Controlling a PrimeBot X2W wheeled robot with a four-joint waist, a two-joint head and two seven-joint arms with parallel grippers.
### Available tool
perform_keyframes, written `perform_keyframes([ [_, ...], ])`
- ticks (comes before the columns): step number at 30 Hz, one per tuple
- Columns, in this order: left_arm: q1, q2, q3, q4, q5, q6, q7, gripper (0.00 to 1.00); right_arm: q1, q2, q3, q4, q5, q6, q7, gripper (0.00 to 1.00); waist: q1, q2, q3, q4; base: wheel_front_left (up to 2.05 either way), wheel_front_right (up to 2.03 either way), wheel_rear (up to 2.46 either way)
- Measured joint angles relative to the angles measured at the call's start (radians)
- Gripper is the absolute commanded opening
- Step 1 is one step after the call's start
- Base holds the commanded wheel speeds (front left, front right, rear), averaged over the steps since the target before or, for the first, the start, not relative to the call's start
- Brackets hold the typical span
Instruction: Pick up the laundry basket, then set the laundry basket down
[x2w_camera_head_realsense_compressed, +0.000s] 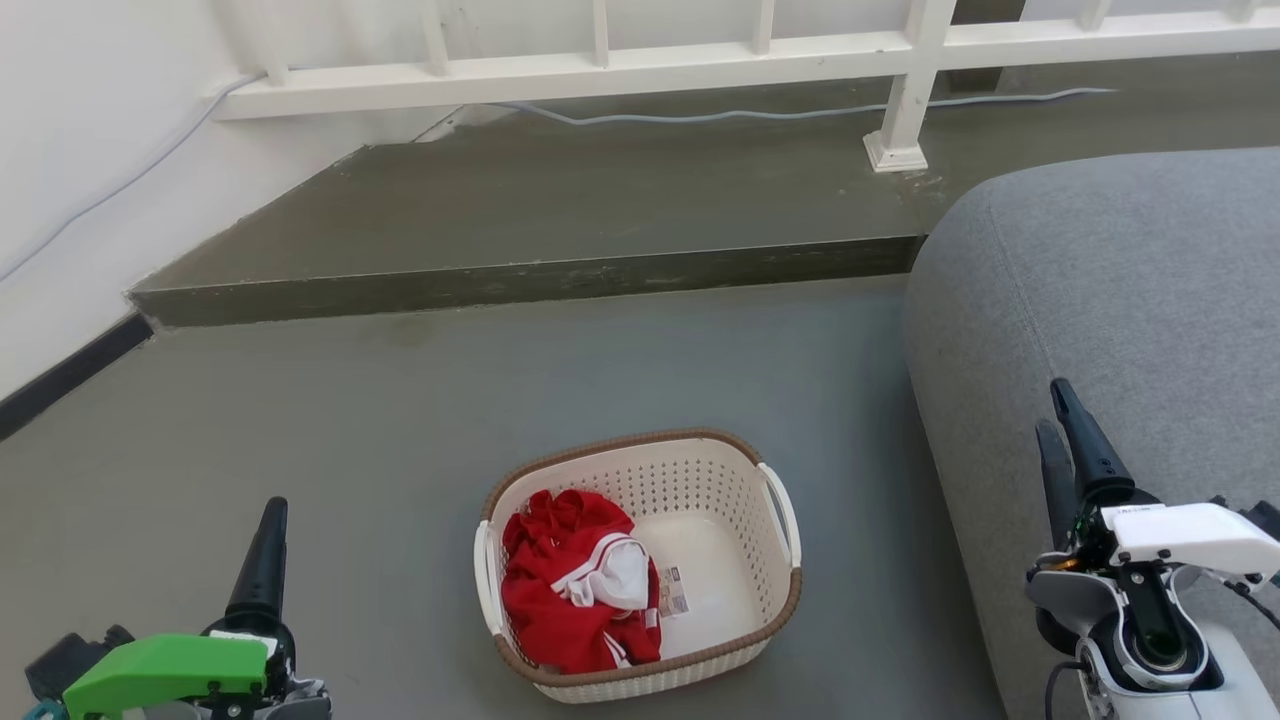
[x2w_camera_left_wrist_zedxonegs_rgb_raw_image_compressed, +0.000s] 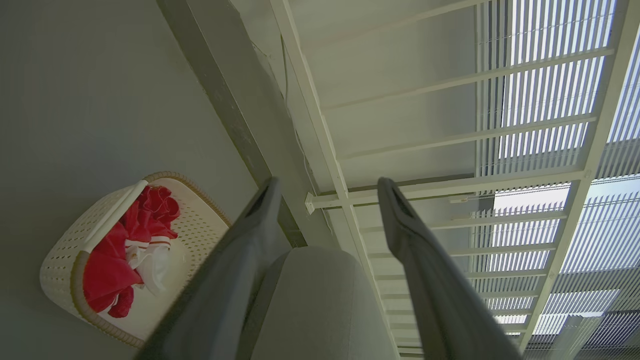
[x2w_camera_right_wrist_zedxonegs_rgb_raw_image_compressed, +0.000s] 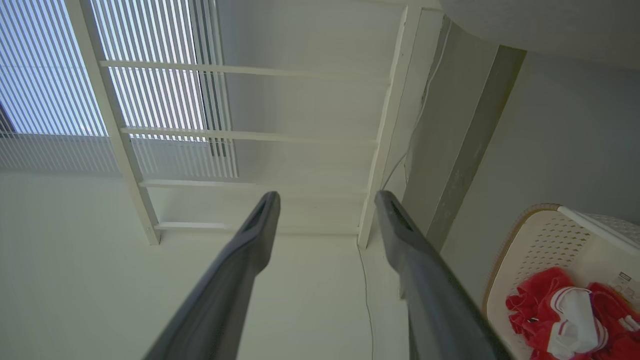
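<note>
- Basket sitting upright on the floor, at 6 o'clock in the head view, between the two grippers and well apart from both. Sofa lying near it at its 3 o'clock.
- Left gripper hanging at the basket's 8 o'clock. Right gripper hanging at its 3 o'clock, over the sofa. Neither is touching anything.
- Jaws: the wrist views are showing both pairs of fingers standing wide apart, with nothing between them.
- Handling, as a judgement: perforated plastic, so looking stiff and light.
- Load: one red garment lying bunched at the 9 o'clock end. The weight is probably leaning a little toward the robot's left. The cloth is soft and unlikely to roll about.
- Where to hold: left handle and right handle are looking like the proper places, one gripper to each.
- Grip risks: the handles are smooth plastic and likely slippery for thin fingers. Closing around a handle is seeming safer than pinching the brown rim. Lifting one side alone would be tipping it.
- Hidden or unclear:
  - The garment is covering the basket's bottom on that side.
  - Label is too small to read.
  - The left gripper is showing as one dark finger in the head view, with the other lying behind it.
  - Cannot tell how much gap there is behind each handle.
  - Both wrist views are cutting the basket off, behind a finger or at the frame edge.
</note>
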Motion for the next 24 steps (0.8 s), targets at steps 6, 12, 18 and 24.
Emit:
perform_keyframes([
  [6, -0.018, 0.018, -0.02, -0.01, 0.108, 0.0, -0.021, 1.0, -0.007, -0.023, 0.038, -0.02, -0.077, 0.0, -0.033, 1.0, 0.0, 0.0, 0.008, -0.001, 0.0, 0.0, 0.0],
  [12, -0.023, 0.02, -0.03, -0.031, 0.23, 0.001, -0.044, 1.0, -0.017, -0.046, 0.077, -0.032, -0.16, 0.0, -0.054, 1.0, 0.0, 0.0, 0.013, -0.001, 0.0, 0.0, 0.0],
  [18, -0.038, 0.02, -0.039, -0.049, 0.33, 0.017, -0.062, 1.0, -0.018, -0.056, 0.097, -0.031, -0.253, 0.001, -0.077, 1.0, 0.0, 0.0, 0.018, 0.0, 0.0, 0.0, 0.0],
  [24, -0.039, 0.02, -0.063, -0.065, 0.448, 0.028, -0.088, 1.0, -0.04, -0.078, 0.105, -0.034, -0.379, -0.005, -0.097, 1.0, 0.0, 0.0, 0.021, 0.001, 0.0, 0.0, 0.0],
])
